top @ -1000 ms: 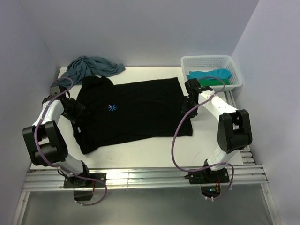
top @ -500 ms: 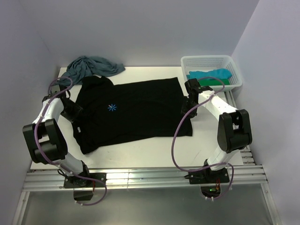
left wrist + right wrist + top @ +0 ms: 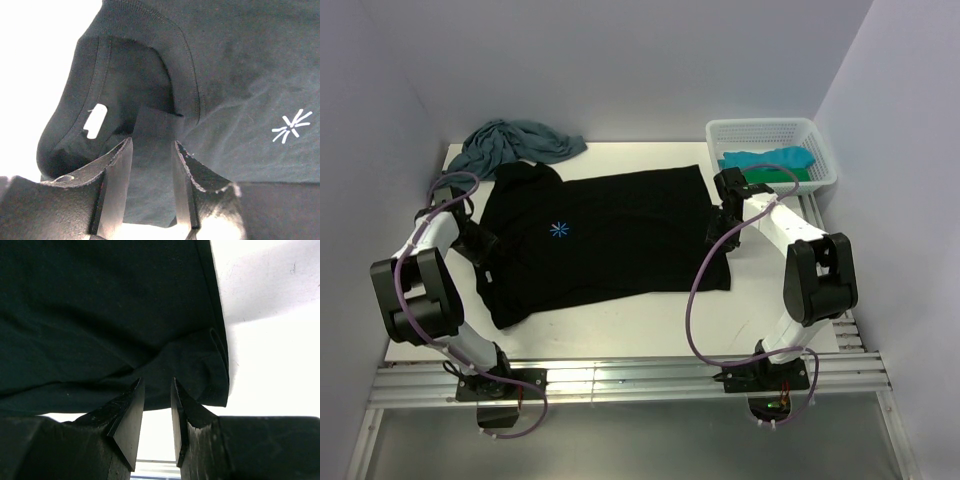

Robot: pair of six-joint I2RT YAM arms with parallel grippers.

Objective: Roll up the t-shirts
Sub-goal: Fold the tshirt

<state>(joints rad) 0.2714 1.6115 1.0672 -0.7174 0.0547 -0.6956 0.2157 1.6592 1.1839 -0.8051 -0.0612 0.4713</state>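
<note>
Top external view: the black t-shirt (image 3: pixel 620 240) lies spread flat across the middle of the desk (image 3: pixel 620 325); the left hand (image 3: pixel 151 145) is part open just above the cloth at its collar, holding nothing; the right hand (image 3: pixel 156 382), part open, hovers empty above its hem at the opposite edge; a grey-teal t-shirt (image 3: pixel 515 140) sits crumpled at the far left corner.

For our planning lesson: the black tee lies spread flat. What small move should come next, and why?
Probably the left gripper goes down and closes on the collar of the black t-shirt: its fingers are open above the cloth with nothing between them, and the shirt lies flat, not yet rolled.
</note>
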